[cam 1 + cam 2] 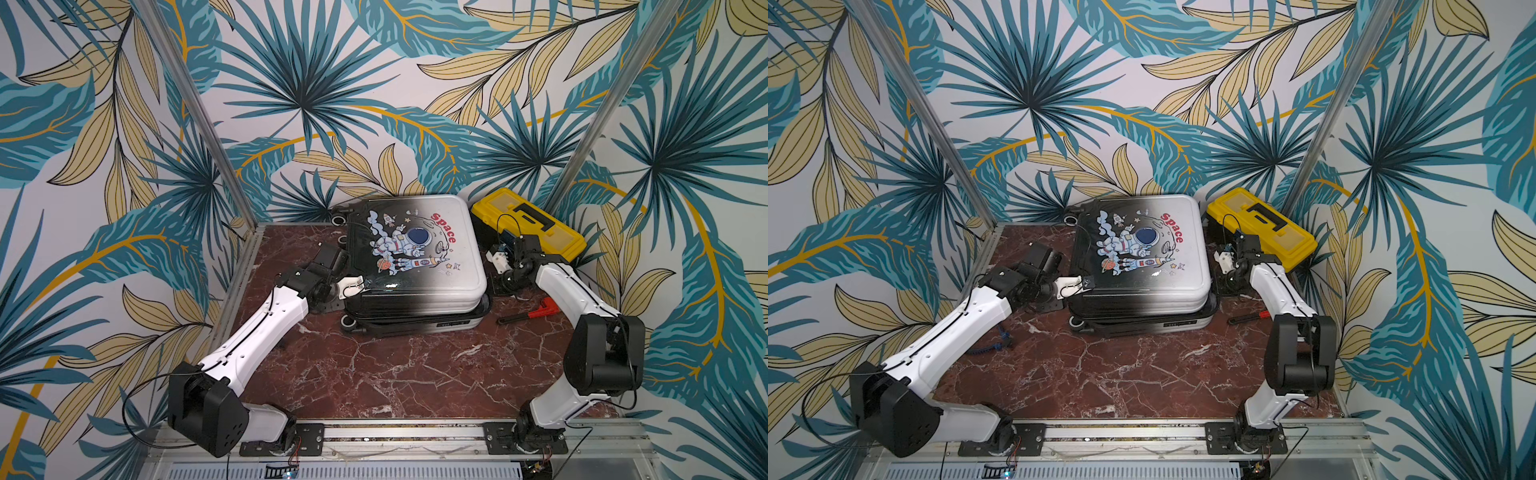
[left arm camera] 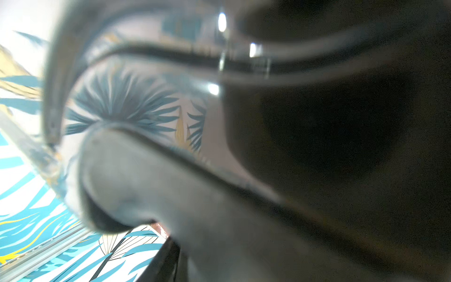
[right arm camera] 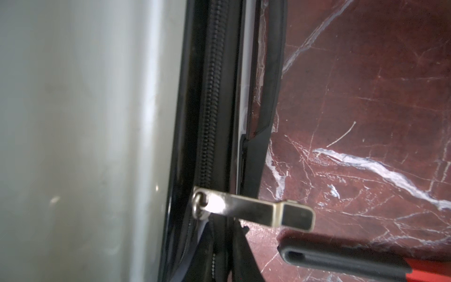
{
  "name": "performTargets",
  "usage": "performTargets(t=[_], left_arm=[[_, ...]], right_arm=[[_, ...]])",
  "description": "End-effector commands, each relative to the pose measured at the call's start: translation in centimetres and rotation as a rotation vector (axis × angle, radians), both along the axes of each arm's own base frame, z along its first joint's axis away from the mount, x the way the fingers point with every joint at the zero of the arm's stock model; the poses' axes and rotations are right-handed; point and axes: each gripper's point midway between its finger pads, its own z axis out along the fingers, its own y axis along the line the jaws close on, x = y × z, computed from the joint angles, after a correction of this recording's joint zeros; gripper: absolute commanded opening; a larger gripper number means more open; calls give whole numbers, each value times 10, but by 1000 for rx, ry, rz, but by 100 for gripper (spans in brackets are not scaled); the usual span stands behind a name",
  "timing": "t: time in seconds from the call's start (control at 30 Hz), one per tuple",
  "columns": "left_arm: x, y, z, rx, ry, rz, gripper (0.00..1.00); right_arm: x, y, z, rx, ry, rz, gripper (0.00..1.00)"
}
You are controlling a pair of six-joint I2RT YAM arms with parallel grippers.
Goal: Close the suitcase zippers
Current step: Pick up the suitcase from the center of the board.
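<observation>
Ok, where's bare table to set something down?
Bare tabletop in front of the suitcase, between left arm and right arm, back to the base rail. Crowded right of the suitcase: yellow toolbox, red wrench, right gripper.

Found a suitcase (image 1: 415,249) lying flat at the back of the red marble top (image 1: 395,374). Saw a yellow toolbox (image 1: 536,224) just beside it on the right, a wrench (image 1: 540,309) nearer the front.
</observation>
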Motion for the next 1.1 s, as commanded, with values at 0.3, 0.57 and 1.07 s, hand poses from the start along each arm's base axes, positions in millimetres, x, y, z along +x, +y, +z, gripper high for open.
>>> performTargets(t=[0.3,0.57,1.07], left_arm=[[-27,-36,56,-336,61,61,44],[-26,-52,62,-459,131,65,43],[-26,-63,57,-500,187,39,44]], right_arm=[[-14,19,-3,132,-67,-27,30],[-26,40,17,327,-137,-74,26],[-62,88,48,677,-227,-52,21]])
